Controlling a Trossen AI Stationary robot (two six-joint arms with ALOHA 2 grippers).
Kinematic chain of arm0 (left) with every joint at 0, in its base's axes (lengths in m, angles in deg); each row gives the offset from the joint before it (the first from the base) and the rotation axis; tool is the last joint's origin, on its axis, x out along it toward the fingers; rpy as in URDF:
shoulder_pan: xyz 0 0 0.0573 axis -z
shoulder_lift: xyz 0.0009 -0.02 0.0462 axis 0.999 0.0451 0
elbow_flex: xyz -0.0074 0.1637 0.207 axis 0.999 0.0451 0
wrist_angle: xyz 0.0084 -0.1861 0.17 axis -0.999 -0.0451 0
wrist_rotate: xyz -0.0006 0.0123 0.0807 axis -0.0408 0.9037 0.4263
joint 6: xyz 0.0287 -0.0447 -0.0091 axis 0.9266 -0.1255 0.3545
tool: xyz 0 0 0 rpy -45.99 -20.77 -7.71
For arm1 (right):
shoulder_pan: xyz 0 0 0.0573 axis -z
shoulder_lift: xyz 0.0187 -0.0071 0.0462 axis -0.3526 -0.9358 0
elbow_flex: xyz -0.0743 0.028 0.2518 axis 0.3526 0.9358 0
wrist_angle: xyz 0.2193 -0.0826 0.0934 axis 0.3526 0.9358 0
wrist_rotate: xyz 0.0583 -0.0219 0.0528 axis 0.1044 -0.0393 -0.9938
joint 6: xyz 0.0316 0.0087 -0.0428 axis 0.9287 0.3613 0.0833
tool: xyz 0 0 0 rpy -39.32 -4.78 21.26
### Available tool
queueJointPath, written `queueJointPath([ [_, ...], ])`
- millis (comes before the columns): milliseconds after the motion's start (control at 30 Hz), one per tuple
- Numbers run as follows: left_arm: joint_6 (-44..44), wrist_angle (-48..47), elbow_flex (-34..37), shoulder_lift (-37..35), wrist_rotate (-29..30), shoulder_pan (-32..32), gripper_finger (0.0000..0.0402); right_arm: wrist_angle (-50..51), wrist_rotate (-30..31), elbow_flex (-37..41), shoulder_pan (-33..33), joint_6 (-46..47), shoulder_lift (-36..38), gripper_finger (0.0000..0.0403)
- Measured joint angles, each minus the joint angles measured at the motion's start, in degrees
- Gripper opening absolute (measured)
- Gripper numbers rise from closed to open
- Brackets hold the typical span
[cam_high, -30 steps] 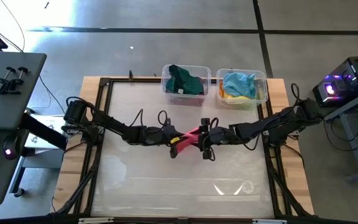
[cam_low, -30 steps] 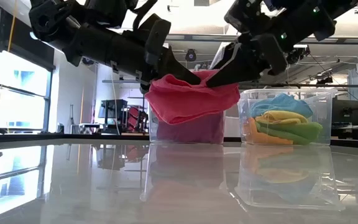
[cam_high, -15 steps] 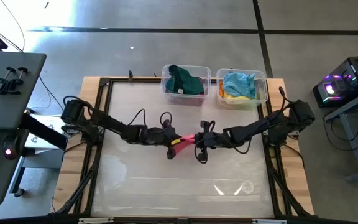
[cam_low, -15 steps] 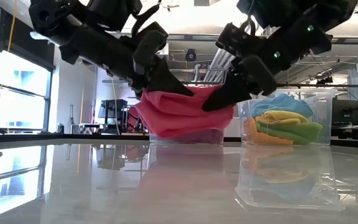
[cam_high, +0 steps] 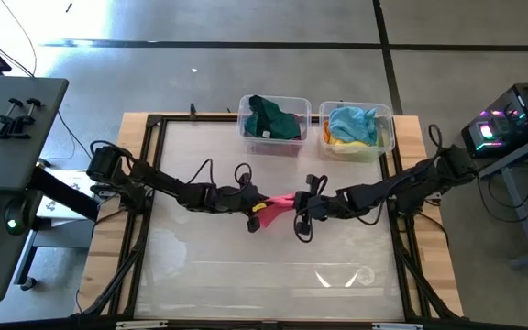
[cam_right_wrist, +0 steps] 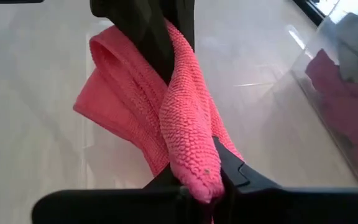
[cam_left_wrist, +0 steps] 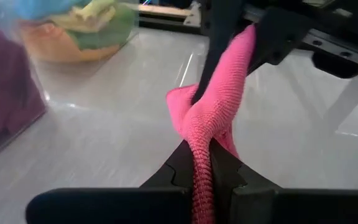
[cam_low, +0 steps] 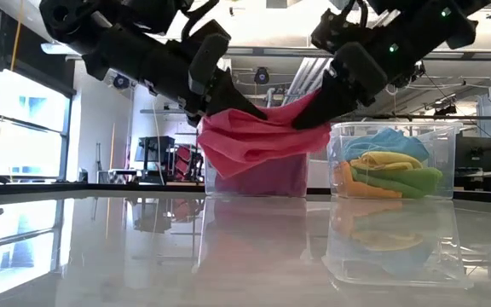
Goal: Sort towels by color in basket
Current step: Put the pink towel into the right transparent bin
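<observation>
Clamping close together on one pink towel [cam_low: 258, 136], both pairs of jaws were seen shut on the cloth, which was held clear of the table [cam_high: 273, 266] and stretched between them. In the left wrist view the pink towel [cam_left_wrist: 213, 134] was pinched at the tips of the left gripper [cam_left_wrist: 204, 174], and in the right wrist view the same towel [cam_right_wrist: 166, 118] was pinched by the right gripper [cam_right_wrist: 207, 177]. A second earlier the right jaws had been spread wide beside the cloth; they had since been closed on it, so that a grip by one arm had been turned into a grip by two.

Between the two pairs of jaws, the slack middle of the towel was seen hanging in folds below the line between the two grips, above the glossy tabletop. In the high view the left gripper [cam_high: 255, 203] and the right gripper [cam_high: 302, 207] were met near the middle of the table, with the towel a short band between them.

Well beyond the jaws, at the far edge, two clear bins were stood side by side: the left bin [cam_high: 274, 117], loaded with a dark green towel [cam_high: 273, 115] and purplish cloth, and the right bin [cam_high: 357, 128], loaded with light blue, yellow, light green and orange towels.

It was judged that the pink towel was being handed over or spread before a drop, and that one grip would have to be released before the cloth could be carried to a bin.
</observation>
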Motion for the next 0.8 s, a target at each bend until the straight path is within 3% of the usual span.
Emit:
queueJointPath([
  [100, 1.3, 4.7, 0.4, 0.0, -3.1, 0.0, 0.0029, 0.9, -0.4, 0.2, 0.2, 0.6, 0.0, 0.0010],
  [233, 2.4, 13.4, 0.3, -0.1, -8.7, 0.2, 0.0087, 4.4, 0.0, 0.8, 1.0, 1.3, -0.4, 0.0014],
  [433, 4.2, 13.7, 0.3, -0.5, -10.4, 0.5, 0.0164, 13.7, 0.7, 0.5, 1.4, 4.7, 1.3, 0.0015],
  [533, 3.8, 8.1, 0.3, -1.1, -7.2, 0.7, 0.0177, 22.9, 5.7, -0.9, 1.4, 8.4, 5.9, 0.0015],
  [667, 2.5, 2.5, 0.3, -1.1, -2.6, 0.8, 0.0177, 40.3, 16.6, -4.6, 1.9, 14.3, 14.2, 0.0016],
  [800, 1.8, 0.3, 0.3, -1.1, -1.5, 0.9, 0.0173, 57.7, 28.0, -10.4, 7.0, 24.1, 21.9, 0.0016],
])
